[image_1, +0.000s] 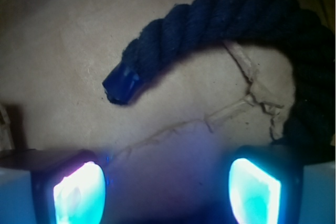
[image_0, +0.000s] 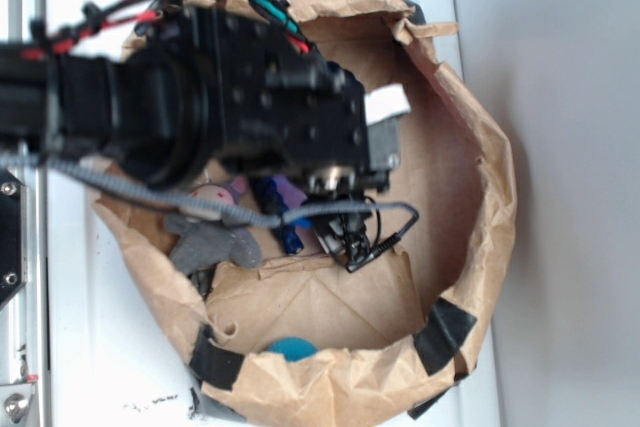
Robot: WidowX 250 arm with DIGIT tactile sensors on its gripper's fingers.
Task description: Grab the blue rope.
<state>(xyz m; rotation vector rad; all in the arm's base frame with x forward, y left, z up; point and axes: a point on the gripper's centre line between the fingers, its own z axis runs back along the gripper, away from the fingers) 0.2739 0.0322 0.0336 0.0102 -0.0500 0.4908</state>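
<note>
The black robot arm (image_0: 190, 107) is reaching in from the left edge of the exterior view and hanging over a brown paper bag (image_0: 480, 157) whose rolled-down rim is forming a shallow basin on the white counter (image_0: 90, 347). Inside the bag, the blue rope (image_1: 220, 17) is lying on the paper floor, and in the wrist view it is curving in an arch from a shiny brighter-blue capped end (image_1: 122, 83) at the left, up across the top and down the right side, where it is running behind the right finger. In the exterior view only a short dark blue stretch of the rope (image_0: 275, 209) is showing beneath the arm, close to the middle of the bag. The gripper (image_1: 168, 192) is standing wide, its two glowing finger pads (image_1: 79, 195) set well apart at the bottom corners of the wrist view, with bare creased paper between them and nothing clasped. The capped end is lying ahead of the left pad, apart from it. A grey soft toy (image_0: 215, 245) is resting on the bag floor towards the left wall, with a purple piece (image_0: 238, 187) just beyond it, and a teal ball (image_0: 292, 349) is peeking over the near rim of the bag. Strips of black tape (image_0: 445, 332) are holding the rim near the front edge.
</note>
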